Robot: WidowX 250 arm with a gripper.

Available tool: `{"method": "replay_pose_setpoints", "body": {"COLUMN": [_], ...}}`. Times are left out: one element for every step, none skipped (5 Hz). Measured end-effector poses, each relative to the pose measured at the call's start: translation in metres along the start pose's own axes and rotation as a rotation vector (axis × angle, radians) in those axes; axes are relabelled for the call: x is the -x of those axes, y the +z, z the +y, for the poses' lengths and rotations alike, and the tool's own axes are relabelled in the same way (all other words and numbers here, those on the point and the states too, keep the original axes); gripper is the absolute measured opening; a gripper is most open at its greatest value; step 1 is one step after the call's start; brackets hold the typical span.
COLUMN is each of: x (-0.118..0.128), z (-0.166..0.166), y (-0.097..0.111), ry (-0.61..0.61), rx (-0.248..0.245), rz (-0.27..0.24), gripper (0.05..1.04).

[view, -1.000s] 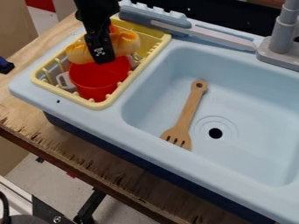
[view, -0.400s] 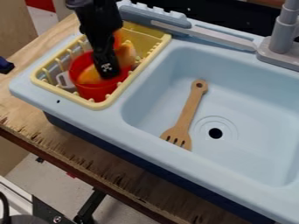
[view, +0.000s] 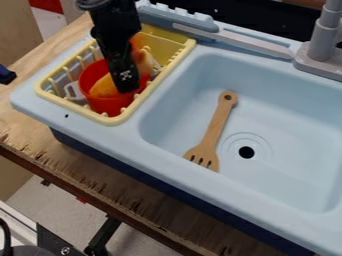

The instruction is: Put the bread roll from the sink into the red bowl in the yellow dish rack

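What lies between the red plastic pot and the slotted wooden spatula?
In the camera view, between the pot and the spatula lie the yellow plastic rack's rim, then the pale blue sink's edge and basin.

We find the black gripper (view: 125, 88) at the red pot (view: 107, 104), its tip over the pot's opening. Beside it, an orange-yellow item (view: 103, 87) lies partly inside the pot. We record the pot standing in the yellow rack (view: 115, 120), which sits on the blue sink unit (view: 160, 155). In the basin, we note a wooden slotted spatula (view: 217, 125) lying near the dark drain hole (view: 246, 152). A grey faucet (view: 324, 45) stands behind the basin.
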State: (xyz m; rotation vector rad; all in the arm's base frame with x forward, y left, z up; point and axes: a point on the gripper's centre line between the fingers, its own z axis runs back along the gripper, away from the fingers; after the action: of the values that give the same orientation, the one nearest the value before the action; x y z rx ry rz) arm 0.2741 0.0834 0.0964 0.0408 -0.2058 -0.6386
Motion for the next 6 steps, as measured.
{"method": "replay_pose_setpoints", "body": {"x": [-0.003, -0.006, -0.009, -0.015, -0.028, -0.043], "z": [0.002, 0.001, -0.003, -0.017, -0.033, -0.033], "y": [0.007, 0.019, 0.041, 0.051, 0.052, 0.052], "ry": [0.021, 0.066, 0.097, 0.223, 0.371, 0.467], "rx": [-0.009, -0.017, -0.055, -0.081, -0.158, -0.15], "rz": [0.03, 0.067, 0.04, 0.078, 0.099, 0.112], "gripper": [0.999, 0.999, 0.999, 0.999, 0.999, 0.999]}}
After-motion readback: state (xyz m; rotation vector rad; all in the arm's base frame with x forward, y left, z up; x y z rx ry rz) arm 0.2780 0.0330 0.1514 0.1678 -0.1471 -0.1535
